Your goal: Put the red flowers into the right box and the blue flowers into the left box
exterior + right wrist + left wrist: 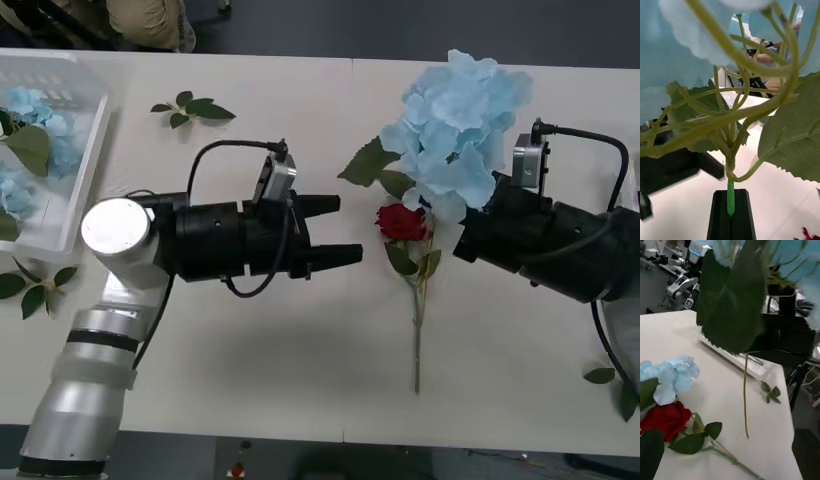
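My right gripper is shut on the green stem of a blue flower, a big pale blue cluster held above the table's right half. Below it a red flower lies flat on the table, its stem running towards the near edge. My left gripper hovers open just left of that rose, holding nothing. More blue flowers lie in the left box at the far left. In the left wrist view the red flower is close by, and the right box shows as a thin white rim beyond it.
Loose green leaf sprigs lie near the far edge, by the left box's near corner and at the near right. A large green leaf hangs from the held flower.
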